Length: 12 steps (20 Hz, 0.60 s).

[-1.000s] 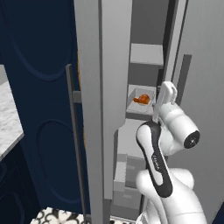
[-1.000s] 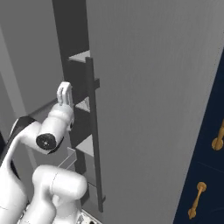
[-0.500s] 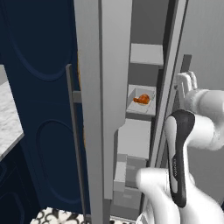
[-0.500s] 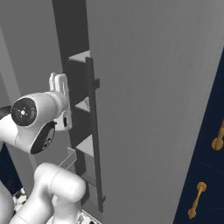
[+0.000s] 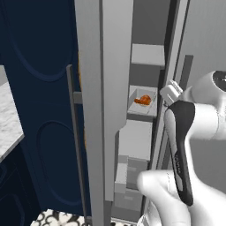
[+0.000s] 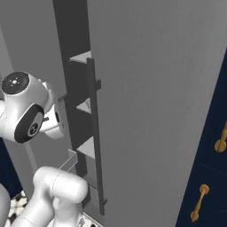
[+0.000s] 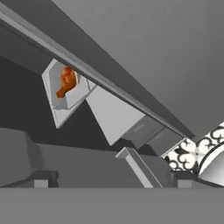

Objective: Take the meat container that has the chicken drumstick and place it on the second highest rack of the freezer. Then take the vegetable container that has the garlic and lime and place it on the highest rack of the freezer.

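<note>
Orange chicken drumstick (image 5: 142, 100) stays shelved; open end effector (image 7: 109, 178) has withdrawn rightward.

No readable text — no labels, no numbers.

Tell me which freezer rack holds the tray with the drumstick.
The second highest rack: it carries the pale tray with the orange-brown chicken drumstick. The highest rack above and the shelf below look bare.

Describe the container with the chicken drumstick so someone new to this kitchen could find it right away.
Look into the tall grey freezer beside the dark navy cabinets. On its second shelf from the top sits a shallow pale tray holding the chicken drumstick. That glossy orange-brown lump is the only colour among the grey shelves and drawers.
</note>
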### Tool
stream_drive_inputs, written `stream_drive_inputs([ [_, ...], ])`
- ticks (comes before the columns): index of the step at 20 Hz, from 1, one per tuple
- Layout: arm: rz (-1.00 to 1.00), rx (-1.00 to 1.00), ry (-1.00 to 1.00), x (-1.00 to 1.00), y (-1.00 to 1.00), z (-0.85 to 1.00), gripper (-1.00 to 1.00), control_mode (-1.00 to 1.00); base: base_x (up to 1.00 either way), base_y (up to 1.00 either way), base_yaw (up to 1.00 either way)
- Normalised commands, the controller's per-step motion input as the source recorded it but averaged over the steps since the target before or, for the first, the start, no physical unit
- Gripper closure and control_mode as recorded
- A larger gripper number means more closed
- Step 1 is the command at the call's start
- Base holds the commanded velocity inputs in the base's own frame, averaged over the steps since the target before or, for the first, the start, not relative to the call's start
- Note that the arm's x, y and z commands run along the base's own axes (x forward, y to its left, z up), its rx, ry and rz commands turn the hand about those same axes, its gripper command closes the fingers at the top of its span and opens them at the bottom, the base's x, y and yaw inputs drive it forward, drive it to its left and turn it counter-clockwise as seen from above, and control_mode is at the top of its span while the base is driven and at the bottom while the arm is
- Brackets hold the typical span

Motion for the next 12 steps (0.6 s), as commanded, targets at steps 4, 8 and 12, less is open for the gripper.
stream_drive_inputs([
  [4,0.02,0.0,-0.19,-0.64,-0.15,-0.42,-1.0,-1.0,0.0,0.0,0.0],
  [8,0.01,0.0,-0.03,-0.29,-0.02,-0.21,-1.0,1.0,-0.5,-0.2,0.03],
  [12,0.0,0.0,0.0,0.0,0.0,0.0,-1.0,1.0,-1.0,-0.4,0.16],
])
